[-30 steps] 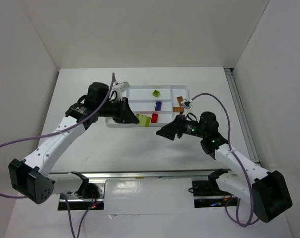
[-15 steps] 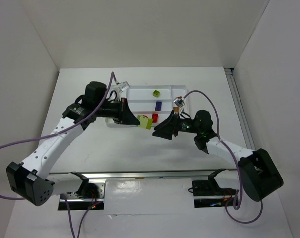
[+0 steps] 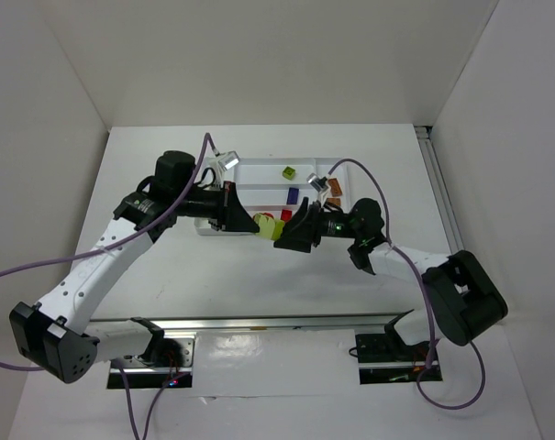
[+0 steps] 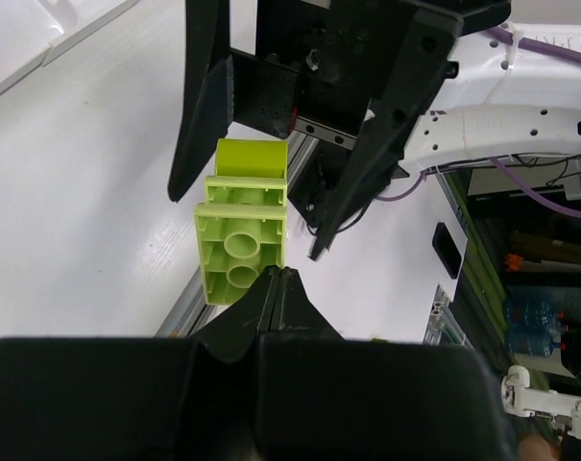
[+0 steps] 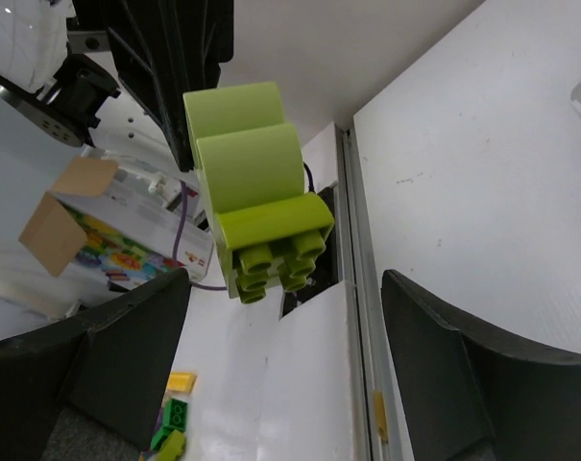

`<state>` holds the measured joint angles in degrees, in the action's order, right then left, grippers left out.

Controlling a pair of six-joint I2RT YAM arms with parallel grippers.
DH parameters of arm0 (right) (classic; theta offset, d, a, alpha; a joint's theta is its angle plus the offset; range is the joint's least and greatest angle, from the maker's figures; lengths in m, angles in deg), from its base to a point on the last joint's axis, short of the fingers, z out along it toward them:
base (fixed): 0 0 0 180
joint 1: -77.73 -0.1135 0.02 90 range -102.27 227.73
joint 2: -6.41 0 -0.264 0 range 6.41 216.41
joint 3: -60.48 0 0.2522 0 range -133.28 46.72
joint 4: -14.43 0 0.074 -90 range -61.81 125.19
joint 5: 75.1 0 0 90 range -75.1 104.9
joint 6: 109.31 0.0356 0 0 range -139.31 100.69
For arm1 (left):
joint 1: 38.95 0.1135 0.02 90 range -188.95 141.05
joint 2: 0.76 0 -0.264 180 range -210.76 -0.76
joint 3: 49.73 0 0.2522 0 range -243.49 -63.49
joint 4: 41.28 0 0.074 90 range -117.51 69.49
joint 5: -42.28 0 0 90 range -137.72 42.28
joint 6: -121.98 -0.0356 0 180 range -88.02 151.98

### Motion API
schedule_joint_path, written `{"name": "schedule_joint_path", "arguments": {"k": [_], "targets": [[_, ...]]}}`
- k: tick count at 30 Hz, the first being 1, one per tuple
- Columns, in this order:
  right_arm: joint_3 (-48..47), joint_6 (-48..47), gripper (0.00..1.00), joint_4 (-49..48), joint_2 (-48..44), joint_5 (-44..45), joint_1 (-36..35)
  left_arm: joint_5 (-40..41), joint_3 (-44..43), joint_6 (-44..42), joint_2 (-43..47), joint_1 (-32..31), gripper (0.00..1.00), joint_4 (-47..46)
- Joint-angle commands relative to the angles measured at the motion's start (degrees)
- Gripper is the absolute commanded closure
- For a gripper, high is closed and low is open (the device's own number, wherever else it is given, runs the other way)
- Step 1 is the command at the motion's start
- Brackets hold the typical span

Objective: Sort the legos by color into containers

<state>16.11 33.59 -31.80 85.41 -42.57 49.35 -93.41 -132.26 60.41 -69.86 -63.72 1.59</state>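
Fingers [image 4: 240,325] of the left gripper [image 4: 277,280] pinch one end of the stacked green bricks [image 4: 240,252]; the right gripper's [image 5: 285,288] fingers [image 5: 468,370] stand wide apart, flanking the other end.

Only some letters on a white arm can be read (the printed box [image 5: 136,240] blurs out).

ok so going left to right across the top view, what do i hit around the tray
left pincer, shut → lime lego stack it holds → blue-purple brick in the white tray → brown-orange brick. left out: right pincer, open around the stack; red brick and small lime brick, level with blue-purple
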Motion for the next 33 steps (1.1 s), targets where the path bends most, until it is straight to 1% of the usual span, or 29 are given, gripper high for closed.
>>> {"name": "schedule_joint_path", "arguments": {"k": [1,3,5,7,8,13,16,19,20,23,24,27,28,29,30,31,32,33], "targets": [[-3.5,2.5,0.14,-8.0,1.5,-0.7,-0.4,-2.0,-0.7,-1.4,2.0,0.3,1.0,-2.3],[-3.5,3.1,0.23,-9.4,2.0,-0.1,-0.4,-2.0,-0.7,-1.4,2.0,0.3,1.0,-2.3],[-3.5,3.7,0.3,-10.1,2.0,-0.1,-0.4,-2.0,-0.7,-1.4,2.0,0.3,1.0,-2.3],[-3.5,3.7,0.3,-10.2,2.0,-0.1,-0.4,-2.0,-0.1,-1.4,2.0,0.3,1.0,-2.3],[-3.5,3.7,0.32,-10.2,1.5,-0.1,-0.4,-2.0,-0.1,-1.4,2.0,0.3,1.0,-2.3],[-4.5,3.7,0.32,-9.6,1.5,-0.1,-0.4,-2.0,0.4,-1.4,2.0,0.3,1.0,-2.3],[-4.5,4.4,0.34,-10.4,1.5,0.4,-0.4,-1.5,0.4,-1.9,2.0,0.3,1.0,-2.3],[-4.5,4.9,0.46,-11.0,1.5,0.4,-0.4,-1.5,0.9,-1.9,2.6,0.3,1.0,-2.3],[-4.5,4.9,0.53,-11.0,1.5,0.4,-0.4,-1.5,0.9,-1.9,2.6,0.3,1.0,-2.3],[-4.5,4.9,0.67,-11.0,1.5,1.0,-0.4,-1.5,0.9,-1.9,2.6,0.3,1.0,-2.3],[-4.5,4.9,0.77,-10.1,1.0,1.5,-0.4,-1.5,0.9,-1.9,2.6,0.3,1.0,-2.3],[-4.0,3.4,0.89,-7.2,-0.4,2.0,-0.4,-0.5,0.3,-1.9,2.6,0.3,1.0,-2.3],[-4.0,2.9,0.94,-6.0,-0.9,2.0,-0.4,0.4,0.3,-1.9,2.6,0.3,0.98,-1.2],[-4.0,2.2,0.94,-3.1,-2.3,2.7,0.2,1.1,-0.3,-2.6,2.6,0.3,0.88,-0.3],[-4.0,0.6,0.97,-1.4,-3.1,3.2,0.2,1.1,-1.1,-3.8,2.6,0.3,0.77,0.6],[-4.0,-0.4,1.0,0.7,-3.8,3.2,0.7,1.1,-1.1,-4.6,2.0,0.9,0.48,1.5],[-4.0,-1.5,1.0,2.7,-5.9,3.2,0.7,1.1,-1.9,-5.6,2.0,0.9,0.36,2.5],[-4.0,-3.7,1.0,7.1,-6.9,3.2,0.7,1.1,-2.6,-7.3,2.0,0.9,0.26,4.5]]}}
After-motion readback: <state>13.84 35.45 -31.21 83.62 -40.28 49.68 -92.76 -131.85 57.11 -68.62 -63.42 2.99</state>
